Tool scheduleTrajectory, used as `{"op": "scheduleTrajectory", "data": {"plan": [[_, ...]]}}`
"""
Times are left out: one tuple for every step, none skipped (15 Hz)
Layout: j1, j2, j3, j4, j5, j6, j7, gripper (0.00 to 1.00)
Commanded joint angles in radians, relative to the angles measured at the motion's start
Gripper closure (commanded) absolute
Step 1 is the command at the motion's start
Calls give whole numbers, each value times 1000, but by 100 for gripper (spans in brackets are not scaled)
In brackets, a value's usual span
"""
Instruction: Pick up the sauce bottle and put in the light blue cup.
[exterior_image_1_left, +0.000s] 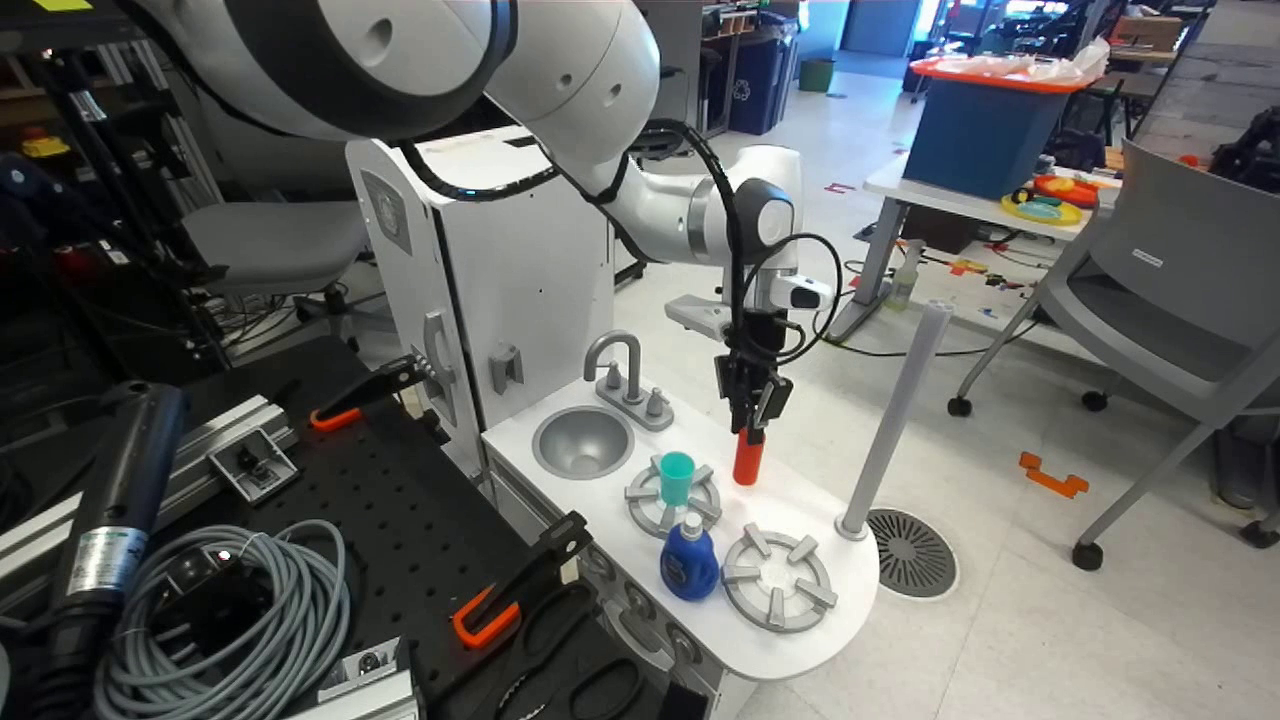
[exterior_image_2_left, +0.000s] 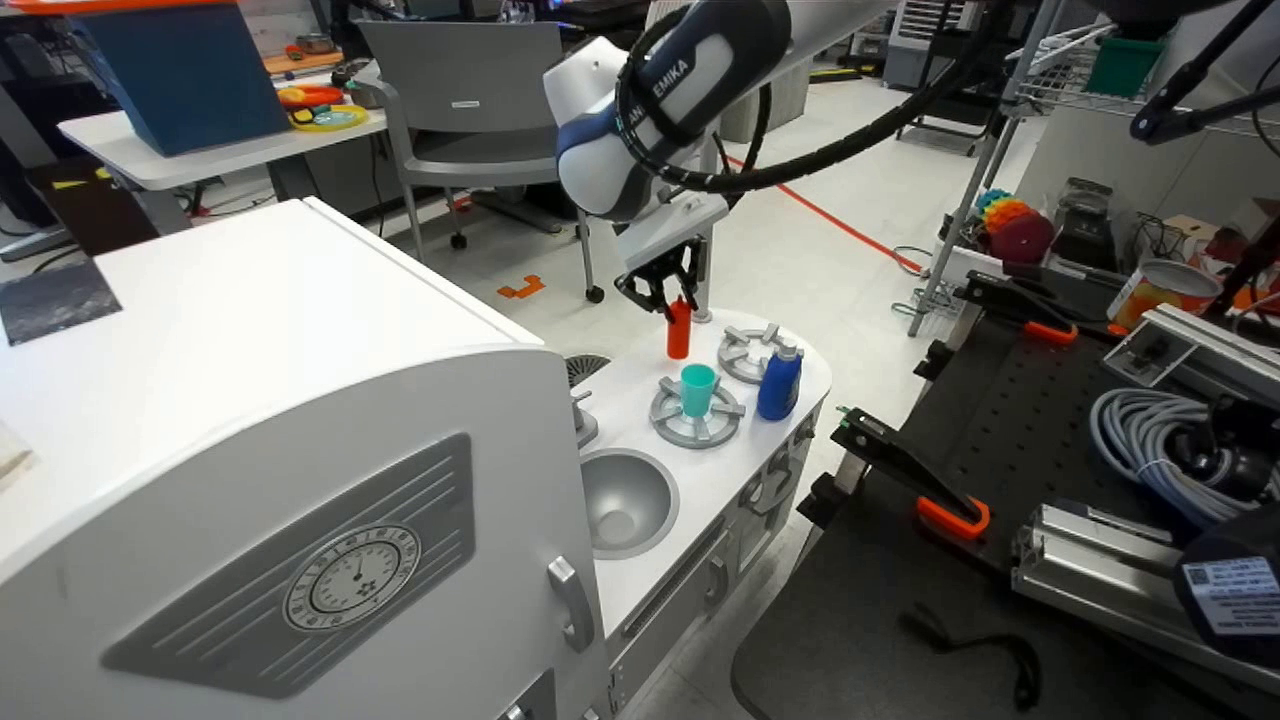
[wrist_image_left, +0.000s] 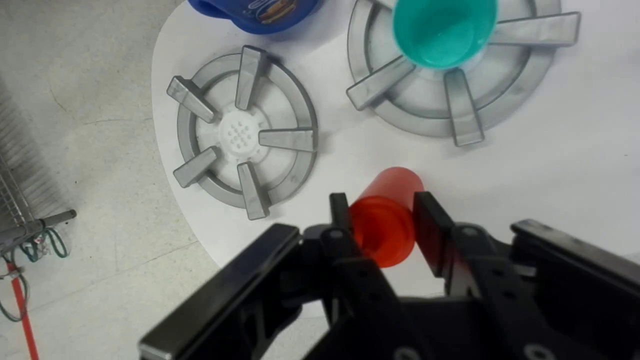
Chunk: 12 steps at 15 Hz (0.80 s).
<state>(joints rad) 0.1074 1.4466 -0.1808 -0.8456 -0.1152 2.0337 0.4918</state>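
Counter (wrist_image_left: 560, 175) from above (wrist view nearest)

The claw (exterior_image_1_left: 748, 433) meets the top of the red sauce bottle (exterior_image_1_left: 748, 464); the light blue cup (exterior_image_1_left: 677, 478) stands on a burner (exterior_image_1_left: 668, 519) of the white toy kitchen (exterior_image_1_left: 725, 637); a blue bottle (exterior_image_1_left: 689, 563) stands nearby

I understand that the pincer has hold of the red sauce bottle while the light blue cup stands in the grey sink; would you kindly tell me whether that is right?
Almost: the light blue cup is not in the grey sink; it stands on the burner nearer the sink, as both exterior views show. The pincer does have hold of the red sauce bottle.
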Motion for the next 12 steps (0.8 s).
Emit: {"op": "scheduleTrajectory", "data": {"plan": [[35,-76,16,-87,-4,-17,-29,89],[47,-96,18,-114,-4,-5,-32,89],[59,-114,17,-142,-6,4,-33,89],[75,-135,12,-178,-12,26,-28,89],[87,-156,11,-212,-15,44,-27,89],[101,-182,9,-254,-18,69,-24,89],[114,-208,7,-297,-20,97,-21,89],[128,-235,4,-345,-24,131,-18,89],[140,-264,2,-395,-28,167,-17,89],[150,-294,2,-446,-33,197,-17,89],[158,-319,1,-492,-37,222,-17,89],[167,-347,0,-540,-38,248,-12,89]]}}
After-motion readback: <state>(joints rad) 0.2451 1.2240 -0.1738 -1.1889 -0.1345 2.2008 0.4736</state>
